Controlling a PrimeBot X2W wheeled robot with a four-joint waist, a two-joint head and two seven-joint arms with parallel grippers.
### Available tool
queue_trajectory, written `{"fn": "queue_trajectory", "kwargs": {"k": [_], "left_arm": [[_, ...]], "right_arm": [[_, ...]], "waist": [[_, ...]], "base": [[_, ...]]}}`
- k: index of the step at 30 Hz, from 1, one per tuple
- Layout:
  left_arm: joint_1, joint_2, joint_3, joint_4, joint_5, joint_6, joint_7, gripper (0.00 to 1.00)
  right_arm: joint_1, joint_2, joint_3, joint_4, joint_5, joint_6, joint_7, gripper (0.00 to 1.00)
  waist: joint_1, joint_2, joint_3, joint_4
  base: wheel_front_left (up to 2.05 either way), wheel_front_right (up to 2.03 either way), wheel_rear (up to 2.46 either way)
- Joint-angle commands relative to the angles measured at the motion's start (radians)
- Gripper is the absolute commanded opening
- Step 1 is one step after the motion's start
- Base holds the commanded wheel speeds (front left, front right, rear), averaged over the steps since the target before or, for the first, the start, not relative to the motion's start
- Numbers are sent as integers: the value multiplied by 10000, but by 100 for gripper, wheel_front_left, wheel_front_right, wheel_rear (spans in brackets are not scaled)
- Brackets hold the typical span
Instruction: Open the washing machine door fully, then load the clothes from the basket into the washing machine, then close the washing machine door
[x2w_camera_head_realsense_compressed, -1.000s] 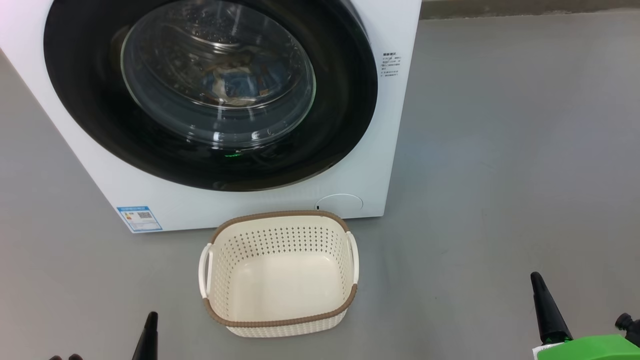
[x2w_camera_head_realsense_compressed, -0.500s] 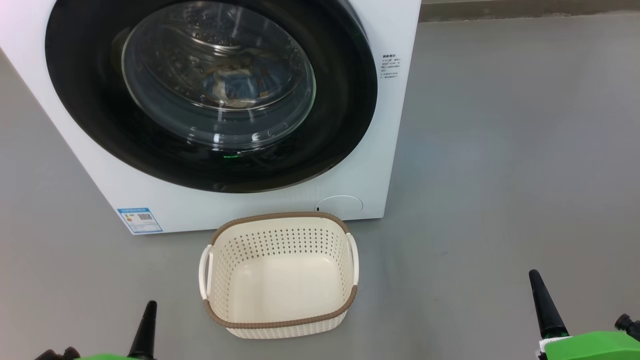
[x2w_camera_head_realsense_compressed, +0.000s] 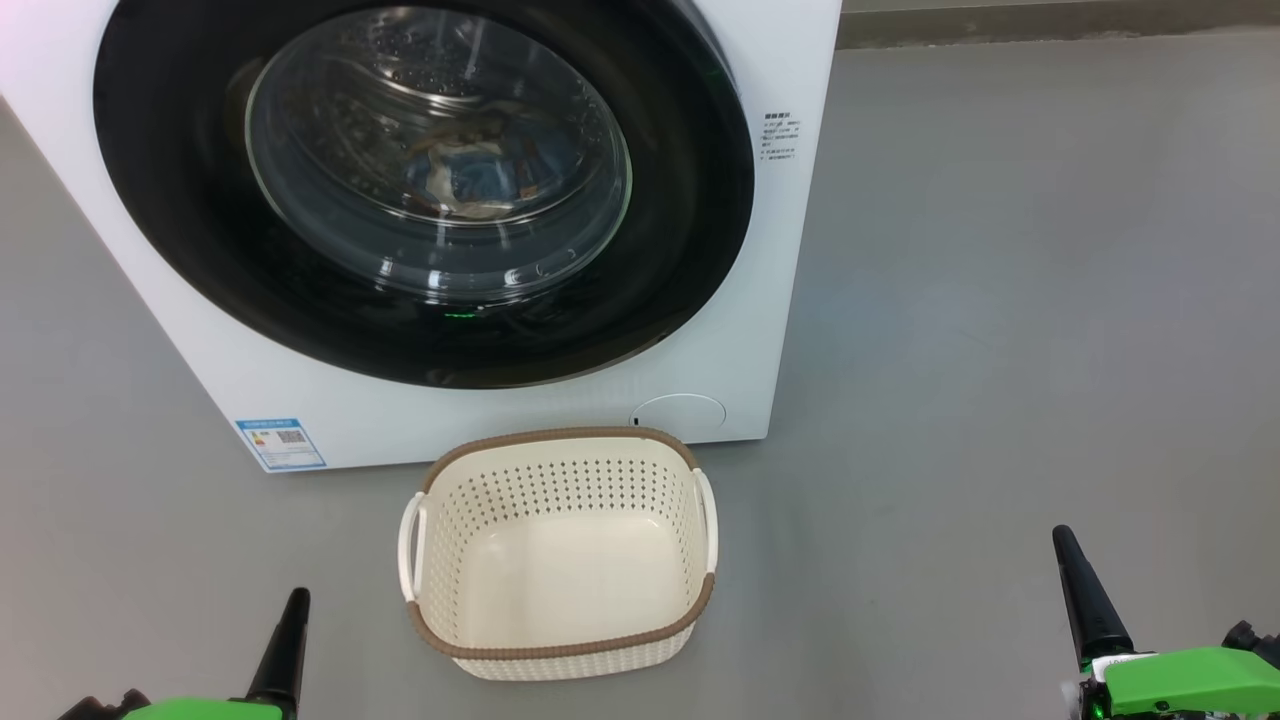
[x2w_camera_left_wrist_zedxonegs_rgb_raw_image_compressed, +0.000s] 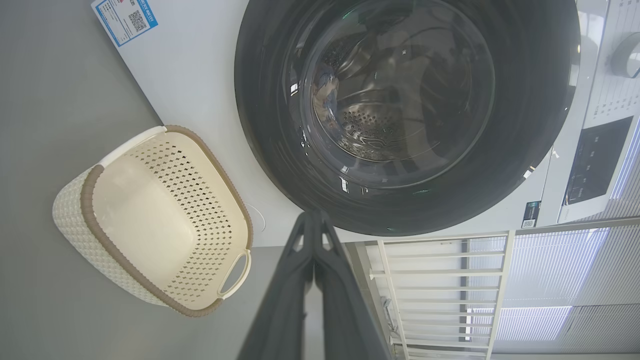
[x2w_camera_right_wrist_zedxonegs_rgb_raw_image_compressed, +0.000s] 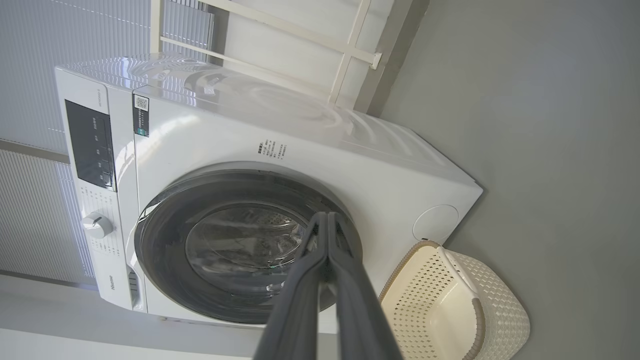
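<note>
Nearest us, our left gripper (x2w_camera_head_realsense_compressed: 297, 602) and right gripper (x2w_camera_head_realsense_compressed: 1063, 540) rise from the bottom edge, bodies cut off; each pair of tapered dark fingers (x2w_camera_head_realsense_compressed: 283, 655) is pressed together, holding nothing. Beyond and between them on smooth grey floor (x2w_camera_head_realsense_compressed: 1000, 350) stands the basket (x2w_camera_head_realsense_compressed: 560, 437), cream perforated plastic with a brown woven-look rim. Just behind, the boxy white washing machine (x2w_camera_head_realsense_compressed: 790, 300), its top cut off, has the washing machine door (x2w_camera_head_realsense_compressed: 170, 220) closed: glossy black around bulging glass. Behind reflections, the clothes (x2w_camera_head_realsense_compressed: 478, 176) are a blurred blue patch in the drum (x2w_camera_head_realsense_compressed: 400, 70).
</note>
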Motion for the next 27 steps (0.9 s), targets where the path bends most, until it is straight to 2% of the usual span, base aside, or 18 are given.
{"fn": "queue_trajectory", "kwargs": {"k": [1,18,27], "left_arm": [[-448,193,323,-176,-272,-75,101,0],[-758,213,591,-111,-2046,-110,640,0],[-801,208,639,-102,-2281,-115,722,0]], "right_arm": [[-467,-101,220,-194,392,-44,104,0],[-830,-80,241,125,2637,-54,650,0],[-881,-63,224,171,2929,-55,740,0]], "waist": [[-1,-1,-6,0],[-1,-1,-73,-2],[-1,-1,-82,-3]], "base": [[0,0,0],[0,0,0],[0,0,0]]}}
